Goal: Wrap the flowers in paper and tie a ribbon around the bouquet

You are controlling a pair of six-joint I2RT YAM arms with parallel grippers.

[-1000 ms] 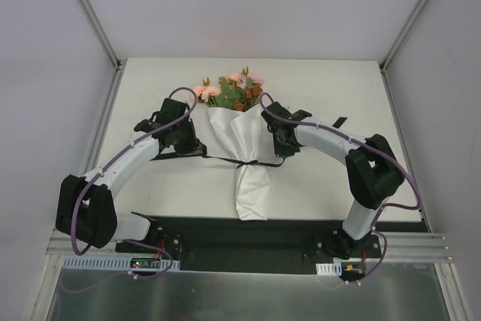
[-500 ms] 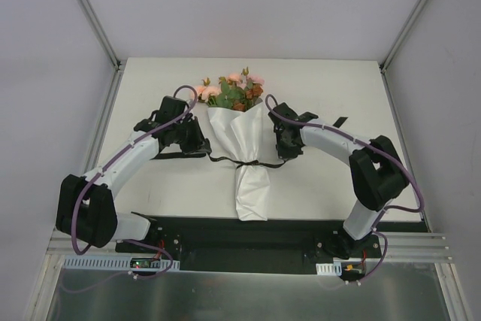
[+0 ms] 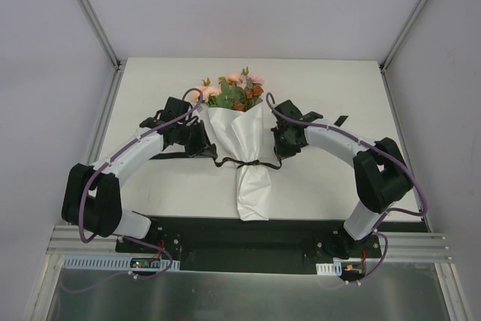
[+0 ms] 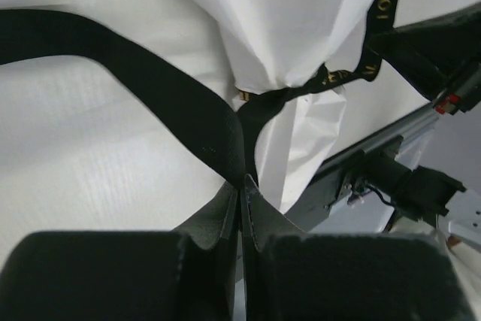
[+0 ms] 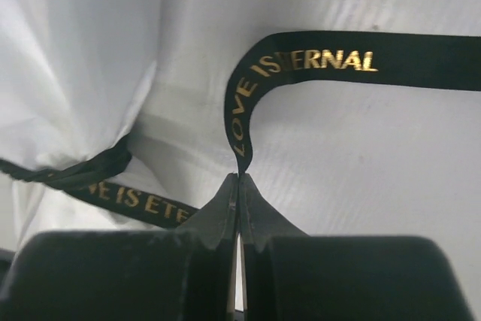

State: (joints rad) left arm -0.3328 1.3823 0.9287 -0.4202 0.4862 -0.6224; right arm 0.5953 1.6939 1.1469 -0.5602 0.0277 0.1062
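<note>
The bouquet lies in the middle of the table, with pink and rust flowers (image 3: 231, 92) at the far end and white paper (image 3: 242, 134) wrapped round the stems. The black ribbon (image 3: 246, 163) with gold lettering crosses at the paper's pinched waist. My left gripper (image 3: 203, 145) sits just left of the cone, shut on a ribbon strand (image 4: 176, 99) that runs to the crossing (image 4: 264, 100). My right gripper (image 3: 277, 148) sits just right of the cone, shut on the lettered ribbon (image 5: 316, 59), which loops up from the fingertips. In both wrist views the paper (image 5: 68, 58) is close by.
One loose ribbon tail (image 3: 340, 122) lies on the white table (image 3: 150, 80) to the right, and another strand (image 3: 167, 155) trails to the left under the left arm. The black base plate (image 3: 248, 232) runs along the near edge. Frame posts stand at the table's back corners.
Both grippers have moved inward toward the bouquet's waist, still holding the ribbon. The strands between them and the crossing have shortened and bowed into slack loops.
</note>
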